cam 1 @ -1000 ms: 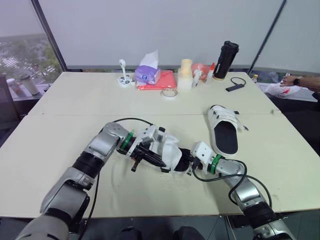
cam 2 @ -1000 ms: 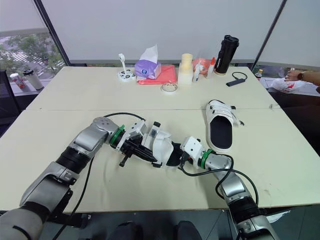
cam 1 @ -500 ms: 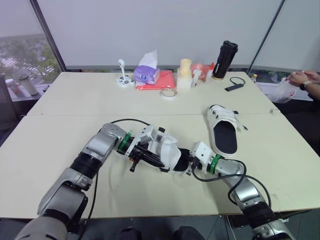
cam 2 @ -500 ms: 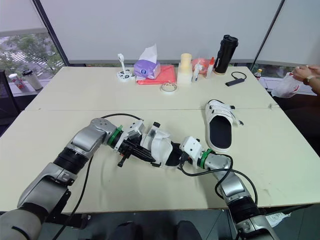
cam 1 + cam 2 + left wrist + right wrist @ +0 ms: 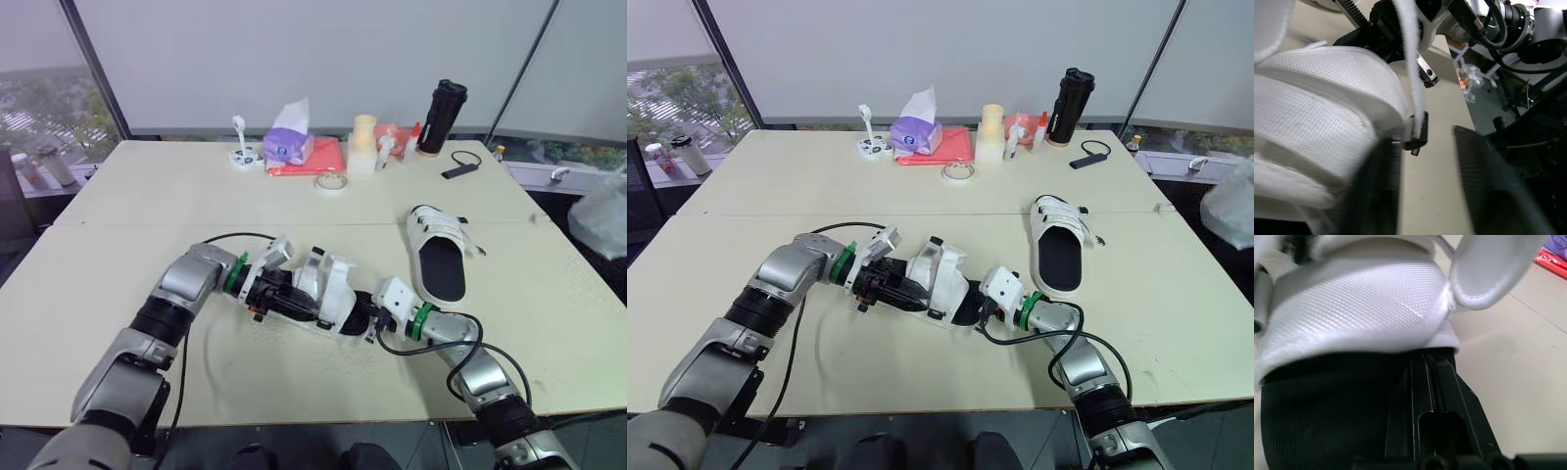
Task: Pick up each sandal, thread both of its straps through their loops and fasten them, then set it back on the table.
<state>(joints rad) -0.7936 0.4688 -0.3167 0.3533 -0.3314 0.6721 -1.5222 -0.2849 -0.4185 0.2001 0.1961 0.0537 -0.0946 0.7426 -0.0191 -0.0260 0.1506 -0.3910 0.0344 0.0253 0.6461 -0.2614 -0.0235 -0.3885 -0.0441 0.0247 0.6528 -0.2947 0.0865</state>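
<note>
Left gripper (image 5: 1422, 137) spread apart beside sandal (image 5: 336, 297) — right gripper (image 5: 1431, 361) pressed together, tips hidden under strap (image 5: 1371, 303).

No lettering, brand, number or sign is legible, neither on the purple tissue pack (image 5: 289, 147) nor on the tall black flask (image 5: 443, 117) by the cream table's (image 5: 157, 201) far edge.

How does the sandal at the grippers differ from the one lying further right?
The near sandal lies footbed up between the left gripper and right gripper; the far sandal lies flat, footbed up, untouched. The near sandal has a strap end hanging loose; the far sandal's straps arch across it, apparently closed. Both have white straps and black footbeds.
</note>
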